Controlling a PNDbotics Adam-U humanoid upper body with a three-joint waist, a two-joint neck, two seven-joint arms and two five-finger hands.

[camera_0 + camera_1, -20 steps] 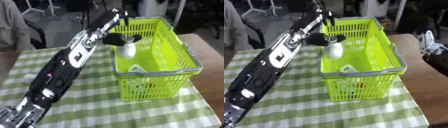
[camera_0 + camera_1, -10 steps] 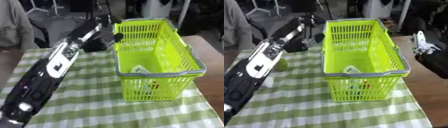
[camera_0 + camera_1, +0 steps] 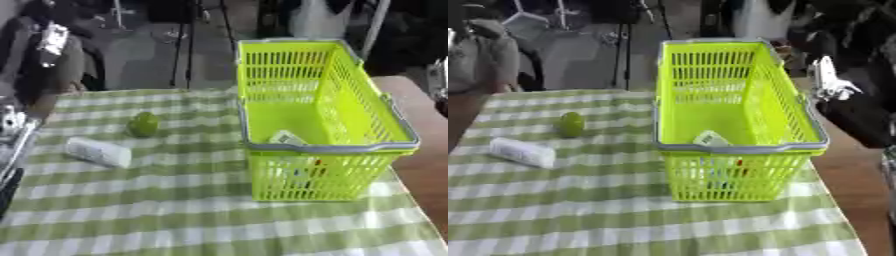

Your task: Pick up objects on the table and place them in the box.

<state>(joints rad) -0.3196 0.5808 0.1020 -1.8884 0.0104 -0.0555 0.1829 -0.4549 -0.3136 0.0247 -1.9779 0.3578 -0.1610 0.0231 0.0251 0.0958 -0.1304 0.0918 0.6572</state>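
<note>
2 things lay on the checked worktop (image 3: 201, 220) to the left of the basket (image 3: 325, 147): a green fruit (image 3: 143, 124) and, nearer me, a white tube (image 3: 98, 152), its long axis slanting from far left to near right. My left arm (image 3: 12, 145) showed at the left edge, nearer both; its gripper was a blur at the upper left. My right hand (image 3: 829, 82) hung beyond the basket; I could not tell its fingers' state.

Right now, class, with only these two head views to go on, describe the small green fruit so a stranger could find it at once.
Start at the tall lime-green basket on the checked tablecloth, then look to its left. There lies the small round green fruit, with a white tube just nearer the camera. The fruit is round and green; the tube is long and white.
</note>
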